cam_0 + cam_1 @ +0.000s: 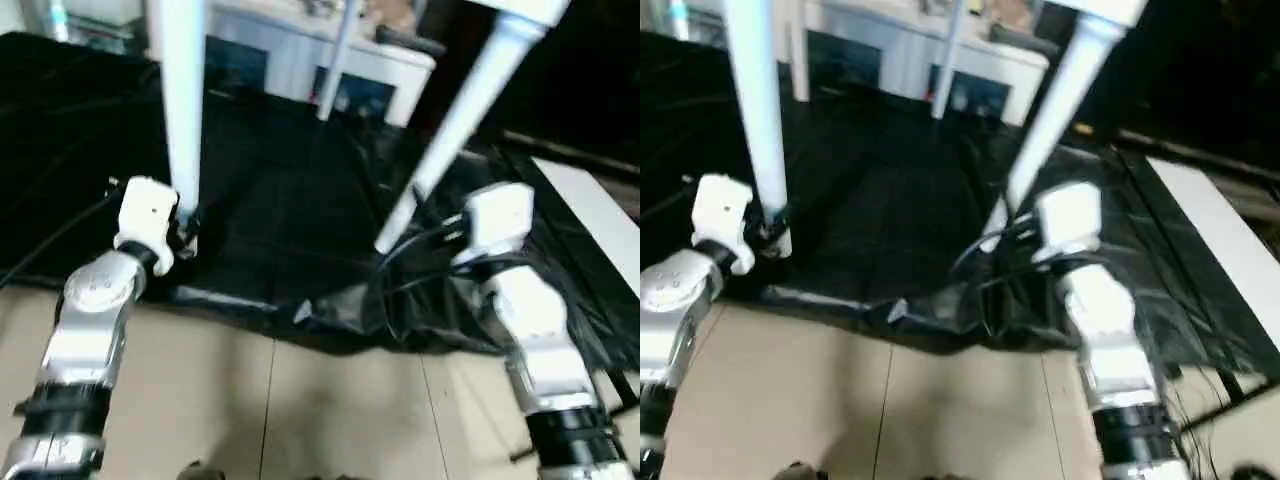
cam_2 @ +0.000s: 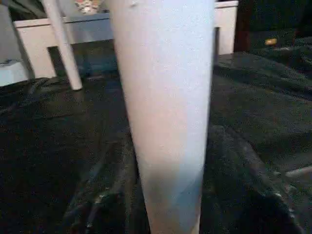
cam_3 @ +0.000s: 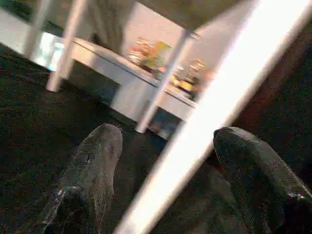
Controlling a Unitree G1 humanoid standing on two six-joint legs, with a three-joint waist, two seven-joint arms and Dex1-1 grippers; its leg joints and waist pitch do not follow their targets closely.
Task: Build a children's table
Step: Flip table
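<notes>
Table legs (image 1: 184, 110): were plain white, with a faint bluish tint along the shafts.
Floor sheet (image 1: 280, 220): was glossy black, creased, with pale highlights on its folds.
Floor tiles (image 1: 270, 410): were beige, split by thin dark grout lines.
Cabinet (image 1: 300, 50): was white, with dark blue-tinged glass fronts.
Forearms (image 1: 95, 320): were silver, with white wrist blocks and black bands lower down.
Right hand (image 3: 168, 180): had black fingers (image 3: 95, 165) with a dull grey sheen.
Flat panel (image 1: 1220, 235): was plain white.
</notes>
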